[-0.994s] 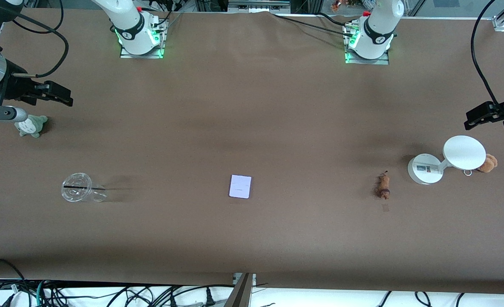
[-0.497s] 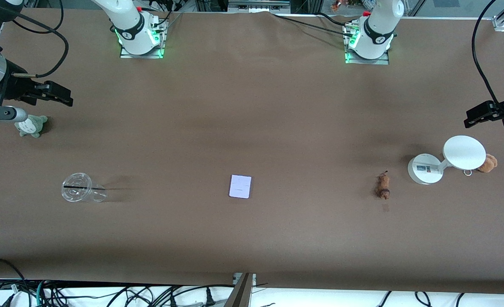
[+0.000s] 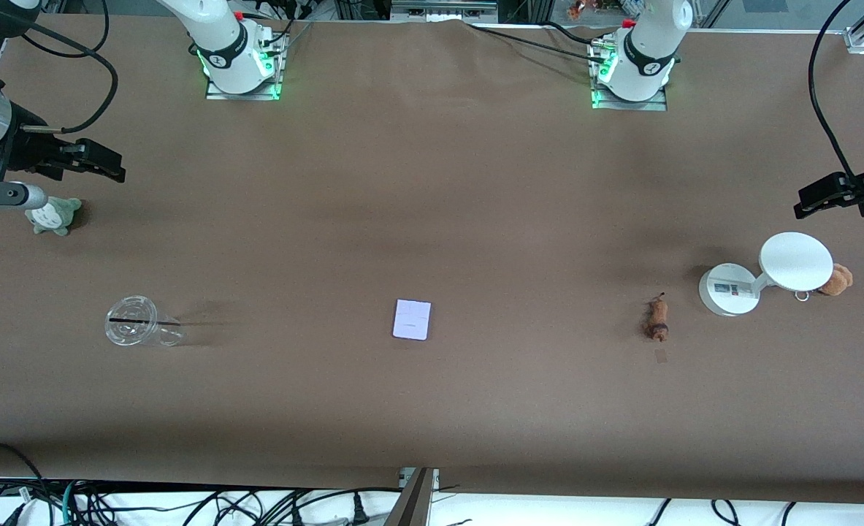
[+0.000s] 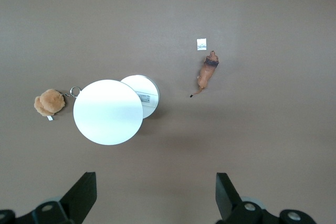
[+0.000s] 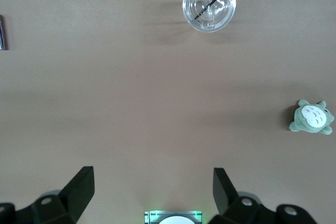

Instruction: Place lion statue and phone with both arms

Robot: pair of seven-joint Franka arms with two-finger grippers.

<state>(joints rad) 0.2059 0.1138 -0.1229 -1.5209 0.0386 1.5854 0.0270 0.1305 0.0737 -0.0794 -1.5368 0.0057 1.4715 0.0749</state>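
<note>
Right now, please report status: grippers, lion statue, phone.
Left gripper open, high above white stand. Right gripper open, above green plush. Lion statue and phone untouched on table. Nothing in the way.

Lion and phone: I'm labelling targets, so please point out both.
lion [image 3: 656, 319], front view, middle of its body
phone [image 3: 412, 320], front view, centre of its flat top

Since a second ago: the left gripper [image 3: 833, 196], jaws wide apart and empty, high over the left arm's end of the table above the white stand [image 3: 767, 273], has crept very slightly toward its arm's base. No other displacement seen; the right gripper [image 3: 85, 162] shows at most a barely perceptible shift over the grey-green plush toy [image 3: 52, 215].
</note>
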